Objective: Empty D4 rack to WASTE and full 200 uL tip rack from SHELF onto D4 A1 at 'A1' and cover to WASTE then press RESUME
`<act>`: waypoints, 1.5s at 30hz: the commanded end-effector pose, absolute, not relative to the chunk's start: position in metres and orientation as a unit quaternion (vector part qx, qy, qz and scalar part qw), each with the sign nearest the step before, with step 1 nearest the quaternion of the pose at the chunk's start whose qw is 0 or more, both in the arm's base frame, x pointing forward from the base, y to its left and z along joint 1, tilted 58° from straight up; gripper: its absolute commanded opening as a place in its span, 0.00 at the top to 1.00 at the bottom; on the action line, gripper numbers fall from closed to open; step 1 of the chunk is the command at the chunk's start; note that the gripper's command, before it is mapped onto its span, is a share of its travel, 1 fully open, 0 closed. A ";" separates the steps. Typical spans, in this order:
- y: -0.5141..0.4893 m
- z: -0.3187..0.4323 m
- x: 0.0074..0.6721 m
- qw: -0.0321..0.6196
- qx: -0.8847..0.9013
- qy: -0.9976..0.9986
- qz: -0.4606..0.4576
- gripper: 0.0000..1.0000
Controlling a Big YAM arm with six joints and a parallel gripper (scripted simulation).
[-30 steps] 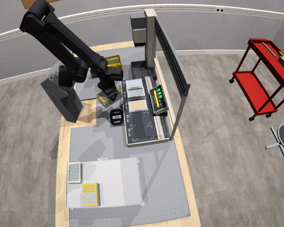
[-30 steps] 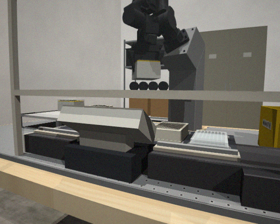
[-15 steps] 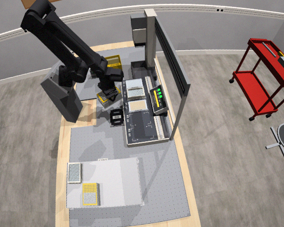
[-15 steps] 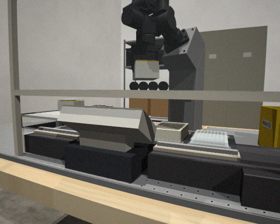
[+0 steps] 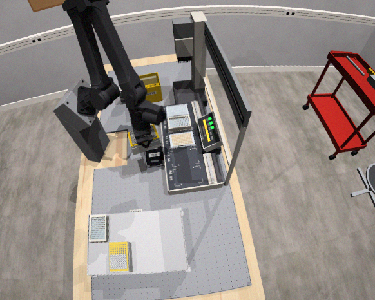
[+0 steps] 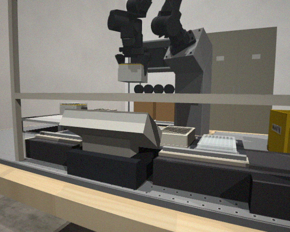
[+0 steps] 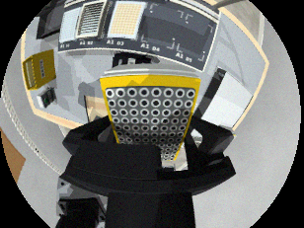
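Observation:
My gripper [image 5: 143, 138] is shut on a yellow-topped tip rack [image 5: 142, 134], gripping its two long sides. It holds the rack level, high above the table, between the arm base and the deck; it also shows in the exterior view [image 6: 132, 72]. In the wrist view the rack [image 7: 151, 114] shows rows of dark open holes. Deck position D4 [image 5: 185, 159] is a bare dark nest. The yellow WASTE bin [image 5: 151, 87] stands behind the arm and also shows at the right of the exterior view [image 6: 283, 131]. The shelf unit [image 5: 136, 241] holds a white rack [image 5: 98, 228] and a yellow rack [image 5: 118, 256].
Three deck positions hold a clear plate [image 5: 177, 110], a grey holed piece [image 5: 179, 122] and a tan plate [image 5: 182, 140]. The panel [image 5: 209, 129] shows green lights and a lit amber strip. A black block with a white label [image 5: 154, 157] sits just below the rack. A gantry frame [image 5: 226, 84] runs along the side of the deck away from the arm.

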State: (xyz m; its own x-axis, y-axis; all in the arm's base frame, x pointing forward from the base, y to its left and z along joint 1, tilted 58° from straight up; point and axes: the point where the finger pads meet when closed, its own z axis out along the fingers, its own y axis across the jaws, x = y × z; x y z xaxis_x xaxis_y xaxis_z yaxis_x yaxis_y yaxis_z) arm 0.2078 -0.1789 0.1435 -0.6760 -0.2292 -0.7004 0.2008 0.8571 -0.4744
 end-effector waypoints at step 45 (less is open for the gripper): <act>-0.172 0.269 0.300 0.444 0.086 0.866 -0.213 1.00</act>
